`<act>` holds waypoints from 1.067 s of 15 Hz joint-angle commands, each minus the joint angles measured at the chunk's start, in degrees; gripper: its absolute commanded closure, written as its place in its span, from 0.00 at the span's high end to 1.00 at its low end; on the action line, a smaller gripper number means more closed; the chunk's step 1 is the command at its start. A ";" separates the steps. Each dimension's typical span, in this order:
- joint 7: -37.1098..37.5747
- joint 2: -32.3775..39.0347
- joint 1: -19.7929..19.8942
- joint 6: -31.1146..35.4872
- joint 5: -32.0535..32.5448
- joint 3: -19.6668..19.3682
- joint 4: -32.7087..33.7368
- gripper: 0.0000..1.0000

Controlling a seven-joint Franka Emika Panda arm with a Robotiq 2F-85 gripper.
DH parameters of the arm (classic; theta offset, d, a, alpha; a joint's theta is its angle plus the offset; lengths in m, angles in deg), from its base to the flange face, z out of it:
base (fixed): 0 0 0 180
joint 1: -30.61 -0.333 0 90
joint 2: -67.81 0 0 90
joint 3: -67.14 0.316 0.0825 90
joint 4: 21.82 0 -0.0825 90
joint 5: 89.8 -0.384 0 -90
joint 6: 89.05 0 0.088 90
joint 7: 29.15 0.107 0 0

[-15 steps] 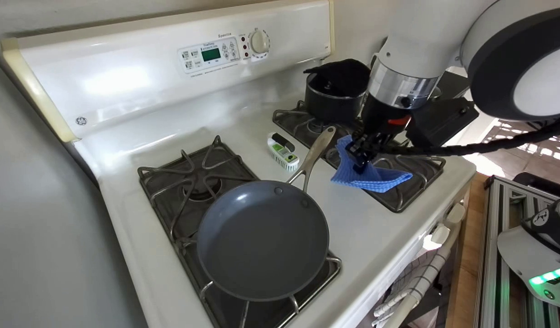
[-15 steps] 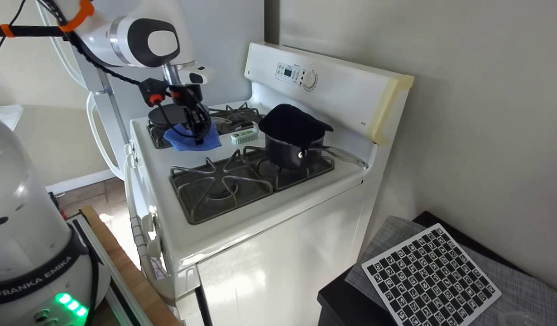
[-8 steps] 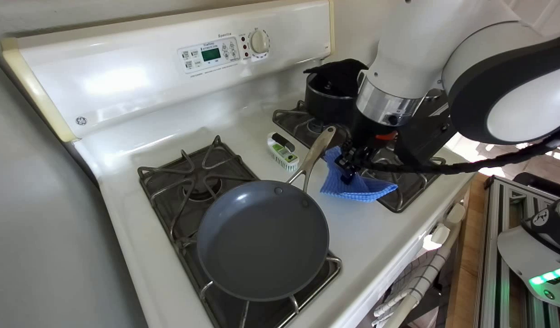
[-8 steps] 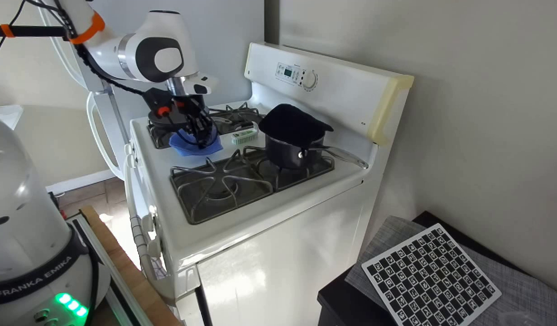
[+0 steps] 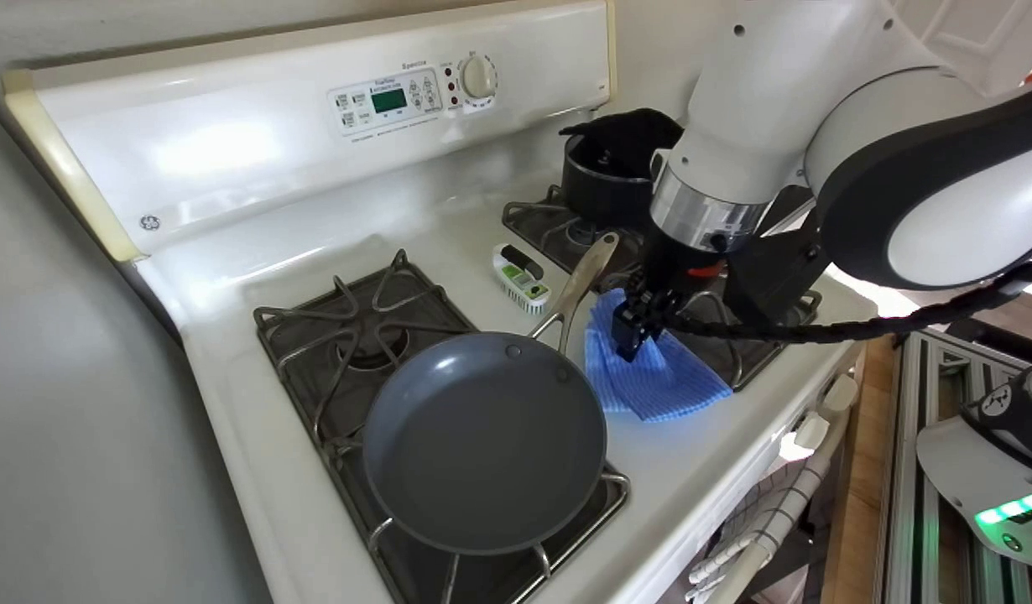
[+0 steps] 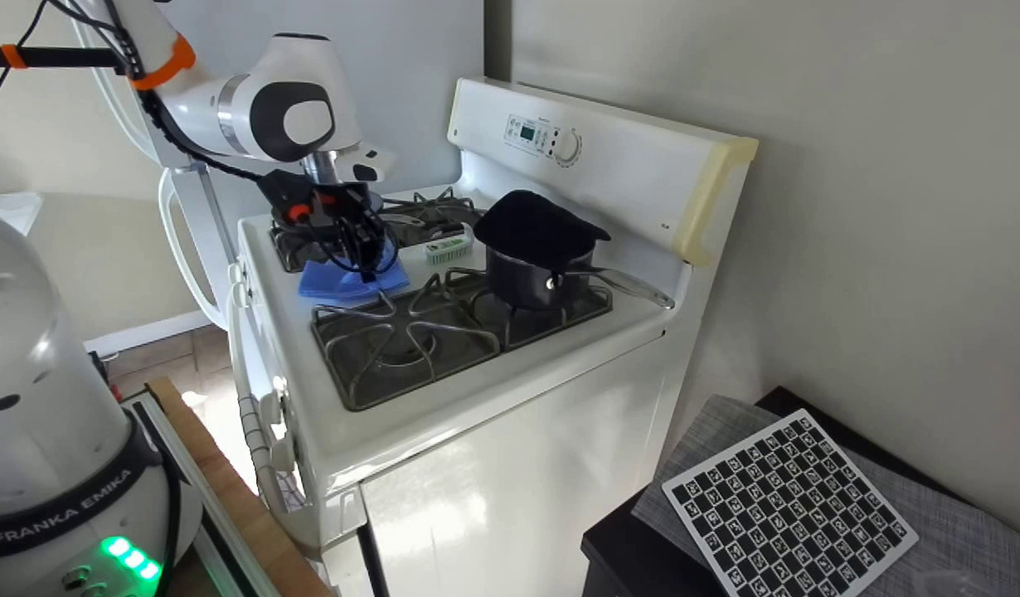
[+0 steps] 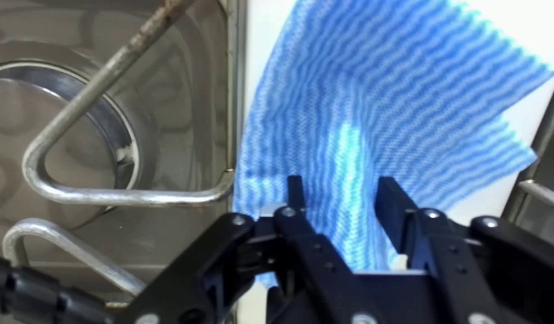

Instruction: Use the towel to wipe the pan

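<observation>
Gripper (image 7: 342, 189), black: fingers (image 7: 297, 191) parted part-way, a fold of the blue towel (image 7: 304, 108) showing between them; no hold evident, light contact not ruled out.

Towel, single, striped: lying loosely spread on the white stove top (image 5: 650, 461), between the burner grates (image 7: 124, 196), at about two o'clock from the pan (image 5: 485, 445) in an exterior view; edge just beside the rim, contact unclear.

Pan, single, round, grey: set on one of these grates, handle (image 5: 586, 273) toward one o'clock.

Progress: towel out of the pan, so no wiping at this moment. Whether the wipe is finished or yet to come, the pictures do not settle. If finished, probably only withdrawal is left; if not, a grasp, a carry toward eight o'clock and the wipe itself.

Arm (image 5: 776, 101), white: at one o'clock from the gripper in an exterior view, wrist bent down, fingers aimed toward seven o'clock, low over the towel.
</observation>
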 commanded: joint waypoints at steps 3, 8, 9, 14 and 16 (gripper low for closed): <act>-0.88 -3.30 -2.06 -2.42 -2.77 0.47 0.09 0.91; 0.18 -9.73 -2.75 -11.00 -1.85 1.68 1.69 1.00; 0.62 -11.45 -2.50 -13.54 -1.01 2.07 2.25 1.00; -1.99 -17.21 -1.83 -19.15 2.31 3.14 7.30 1.00; -4.43 -17.43 -2.77 -17.08 0.74 2.98 9.16 1.00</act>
